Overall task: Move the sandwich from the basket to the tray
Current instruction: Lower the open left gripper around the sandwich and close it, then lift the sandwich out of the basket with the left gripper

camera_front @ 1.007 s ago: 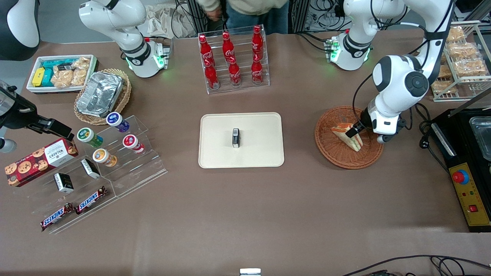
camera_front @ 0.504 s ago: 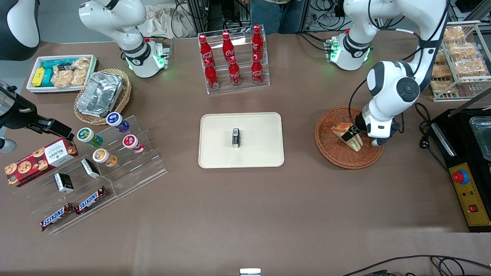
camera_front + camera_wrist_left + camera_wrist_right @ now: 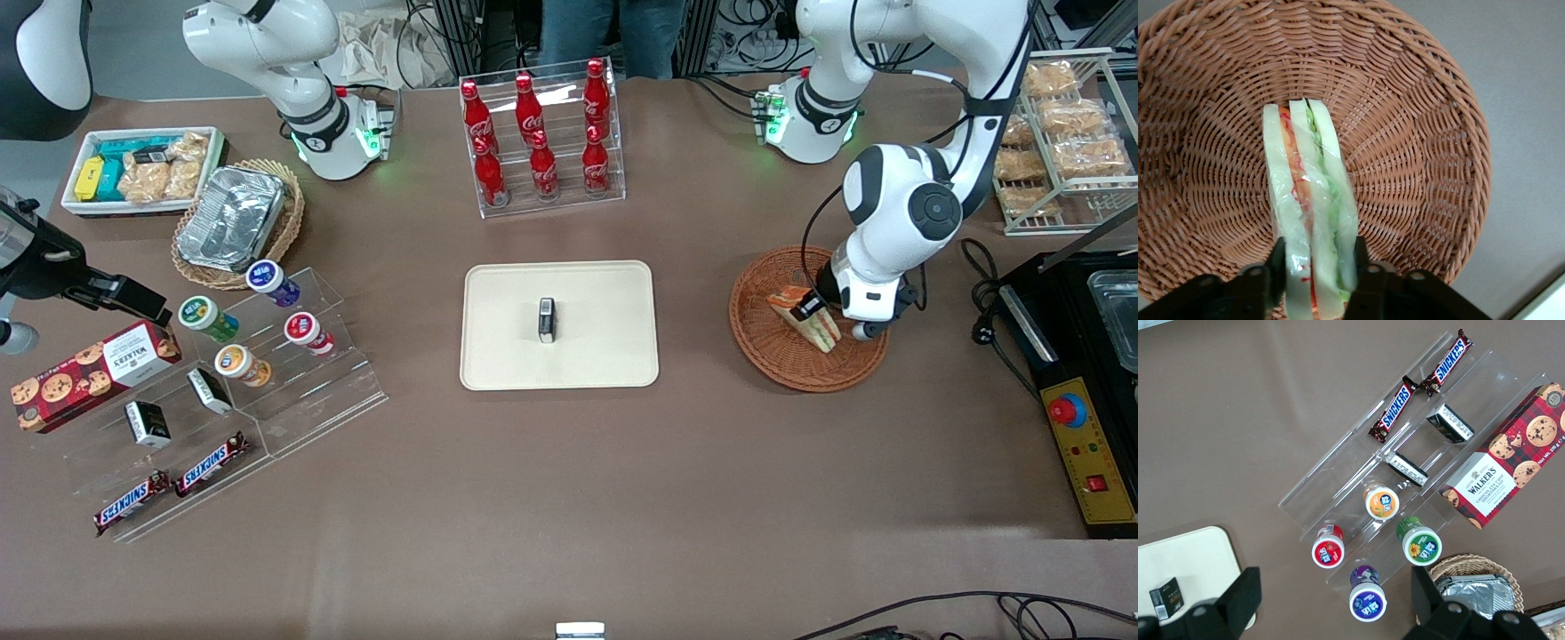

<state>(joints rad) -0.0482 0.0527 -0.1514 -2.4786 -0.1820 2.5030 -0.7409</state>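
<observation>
My tool (image 3: 1315, 267) is clamped on the sandwich (image 3: 1310, 207) now, 1 finger (image 3: 1276, 263) on each outer slice of bread, pinching it near the wide end. The wedge stands on edge between them with the red, orange and green layers facing the wrist camera.

What changed over the last second: in the front view the arm has drifted a bit toward the tray's end of the bench, and the tool (image 3: 809, 307) has come in tighter on the sandwich (image 3: 805, 317). It was wide open above the wedge before, now it's squeezing it. The sandwich itself has barely moved and is still inside the basket (image 3: 769, 351), and I can't tell if it's lifted off the weave yet.

So I'd call the grasp done and the lift next. The tray (image 3: 498, 356) sits well apart from the basket, toward the parked arm's end, flat and ready, with 1 small dark box (image 3: 546, 320) standing near its middle. I'd aim to set down beside that, not on it.

Only worry is the wrapper looks slick, so the bread might slide during the carry.
</observation>
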